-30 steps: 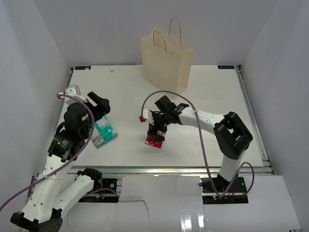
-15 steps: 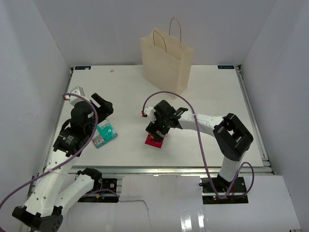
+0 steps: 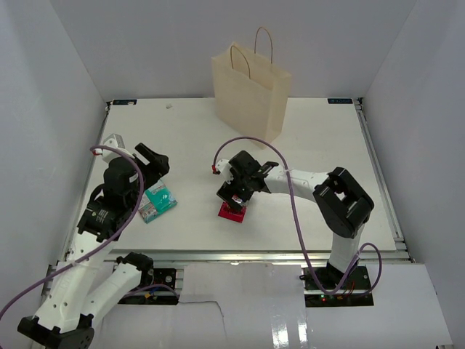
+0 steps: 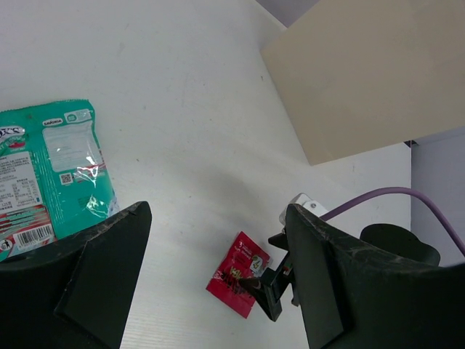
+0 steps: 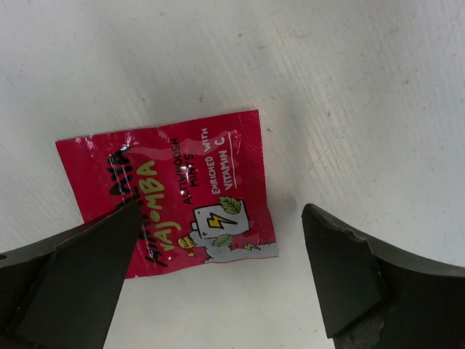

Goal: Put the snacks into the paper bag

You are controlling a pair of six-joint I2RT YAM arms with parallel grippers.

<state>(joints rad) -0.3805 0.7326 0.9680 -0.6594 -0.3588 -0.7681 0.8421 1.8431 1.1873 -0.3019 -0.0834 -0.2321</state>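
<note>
Top external view: the left gripper (image 3: 154, 161) was seen spread and empty, well left of the paper bag (image 3: 251, 91), the teal-and-white pack (image 3: 157, 203) was laid nearer, and the right gripper (image 3: 234, 195) was held spread over the red sachet (image 3: 232, 212) before that bag.

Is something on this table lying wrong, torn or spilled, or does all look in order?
Nothing stands out. The paper bag stands upright at the far side. The red sachet lies flat and whole under the open right pincer. The teal pack lies flat on the table, also whole.
</note>
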